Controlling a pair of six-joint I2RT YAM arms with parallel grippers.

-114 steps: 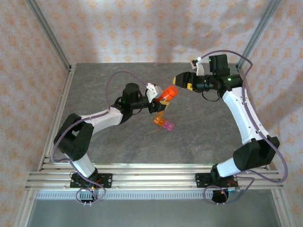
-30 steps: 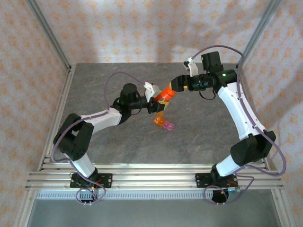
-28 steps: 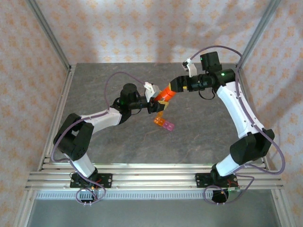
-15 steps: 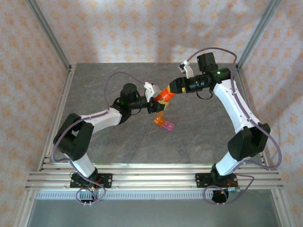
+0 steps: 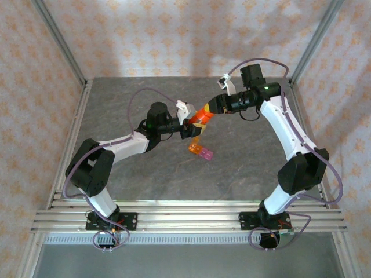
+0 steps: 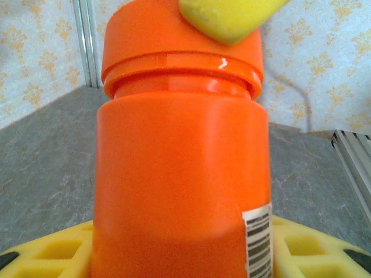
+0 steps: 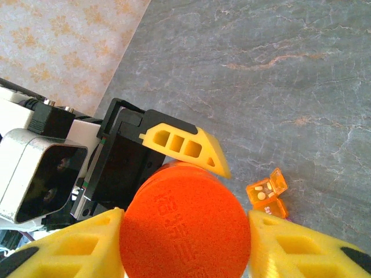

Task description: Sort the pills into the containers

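Your containers [image 5: 200,151] lie on the grey surface [image 5: 145,174], just in front of the two end effectors, with the orange end on the left and the pink end on the right. From the right wrist you can see one orange cell [image 7: 268,194] with its lid flipped open and a few tiny pale pills [image 7: 264,193] inside. They are too small to count, and the other cells are cut off there.

Your left end effector [image 5: 193,123] pinches the orange bottle [image 6: 179,174] by its body. Your right end effector [image 7: 185,225] presses on the cap [image 7: 181,243] from both sides. You cannot see inside the bottle.
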